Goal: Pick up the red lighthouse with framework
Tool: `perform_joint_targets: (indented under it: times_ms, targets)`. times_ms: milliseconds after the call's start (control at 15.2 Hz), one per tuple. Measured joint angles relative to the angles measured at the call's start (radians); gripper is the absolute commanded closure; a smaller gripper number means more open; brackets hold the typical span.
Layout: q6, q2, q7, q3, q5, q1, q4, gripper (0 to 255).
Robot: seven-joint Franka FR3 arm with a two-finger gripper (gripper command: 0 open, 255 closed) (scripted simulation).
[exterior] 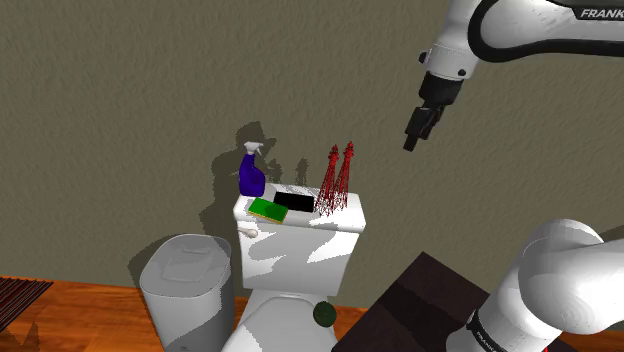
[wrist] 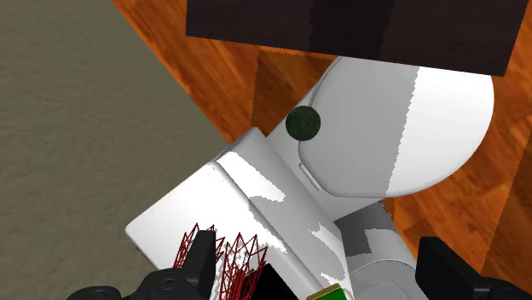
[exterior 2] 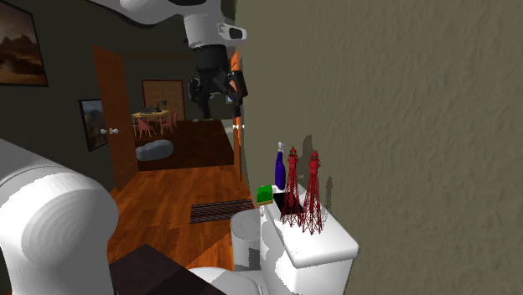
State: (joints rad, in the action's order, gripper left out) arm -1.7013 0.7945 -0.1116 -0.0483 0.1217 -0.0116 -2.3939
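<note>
- Bathroom: white toilet tank lid (exterior: 338, 222) against a drab textured wall, wood floor below.
- Two red lattice lighthouses (exterior: 345, 180) stand upright, side by side at the lid's end towards the shoulder view's right, beside a black slab (exterior: 294, 201).
- Gripper (exterior: 411, 141) open, empty, well above them, offset towards the shoulder view's right.
- Likely next: shift over, descend; long axis vertical.

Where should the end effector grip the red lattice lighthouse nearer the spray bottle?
Probably high on the lighthouse, at its narrow shaft, from above: it stands upright on the toilet tank, its base flares wide, and the second tower crowds it.
</note>
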Motion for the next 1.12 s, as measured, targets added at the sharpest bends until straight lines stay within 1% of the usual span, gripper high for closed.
perform_joint_targets:
  times_ms: [132,396,726,1122]
  targets:
    - [-0.006,-0.017,-0.019,-0.009,0.008,-0.002,0.009,0]
    - [-0.053,-0.123,-0.171,-0.078,0.062,-0.019,0.049,0]
    - [-0.123,-0.313,-0.391,-0.169,0.118,-0.045,0.151,0]
    - [-0.198,-0.56,-0.648,-0.247,0.137,-0.073,0.306,0]
